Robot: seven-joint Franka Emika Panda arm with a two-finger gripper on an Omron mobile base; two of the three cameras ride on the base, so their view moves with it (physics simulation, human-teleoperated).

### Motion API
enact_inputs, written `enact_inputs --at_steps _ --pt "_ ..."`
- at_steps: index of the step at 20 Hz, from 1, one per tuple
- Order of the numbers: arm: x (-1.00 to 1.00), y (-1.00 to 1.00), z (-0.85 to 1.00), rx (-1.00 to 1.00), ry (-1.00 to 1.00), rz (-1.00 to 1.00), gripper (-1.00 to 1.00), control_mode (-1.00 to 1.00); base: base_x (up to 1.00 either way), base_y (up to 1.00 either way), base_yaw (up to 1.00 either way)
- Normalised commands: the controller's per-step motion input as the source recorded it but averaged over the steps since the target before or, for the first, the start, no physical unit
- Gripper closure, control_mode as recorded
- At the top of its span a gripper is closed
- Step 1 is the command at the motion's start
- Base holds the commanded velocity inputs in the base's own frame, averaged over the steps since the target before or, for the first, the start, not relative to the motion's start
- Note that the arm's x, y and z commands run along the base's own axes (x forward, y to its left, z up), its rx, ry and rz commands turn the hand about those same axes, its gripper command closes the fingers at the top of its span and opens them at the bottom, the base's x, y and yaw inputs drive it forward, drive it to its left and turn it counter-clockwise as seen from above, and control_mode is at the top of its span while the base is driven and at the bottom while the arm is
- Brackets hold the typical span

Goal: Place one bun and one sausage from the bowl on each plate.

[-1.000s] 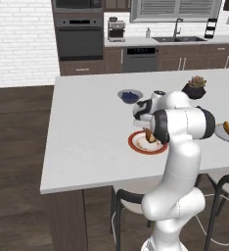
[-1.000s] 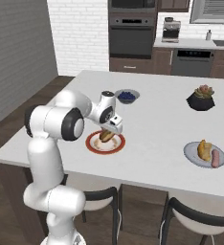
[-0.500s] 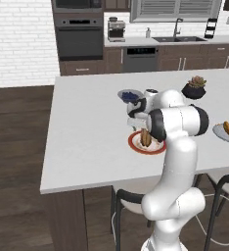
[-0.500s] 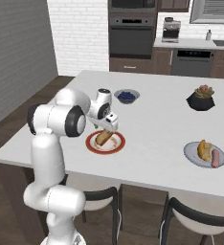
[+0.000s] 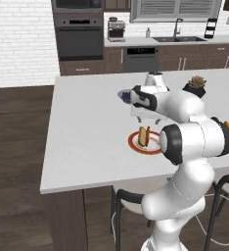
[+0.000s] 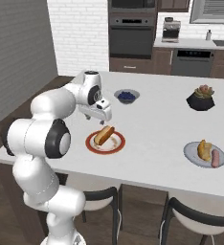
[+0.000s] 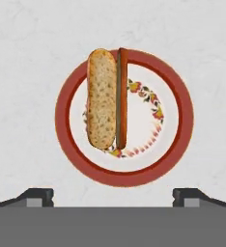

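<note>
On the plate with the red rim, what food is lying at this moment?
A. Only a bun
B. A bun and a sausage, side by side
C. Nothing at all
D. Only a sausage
A: in the hand view the red-rimmed plate carries only a bun, and the open gripper is above it, holding nothing.

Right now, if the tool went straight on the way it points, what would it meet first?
Probably the red-rimmed plate directly below the open tool, near its bun; depth is unclear.
</note>
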Motion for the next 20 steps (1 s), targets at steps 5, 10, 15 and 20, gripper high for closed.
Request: enact_inputs --at_steps 5,10,15,20 --pt "-1.00 0.23 0.14 -0.31 -0.10 0.12 -1.00 -1.00 0.00 0.00 0.00" --pt "-0.75 0.00 0.00 -0.03 -0.14 0.08 -1.00 -1.00 0.00 0.00 0.00" --pt "0.00 0.00 0.00 0.00 0.00 0.00 -1.00 1.00 -0.70 -0.80 0.03" --pt "0.00 0.00 0.00 0.00 0.00 0.00 -1.00 1.00 -0.65 -1.00 0.01"
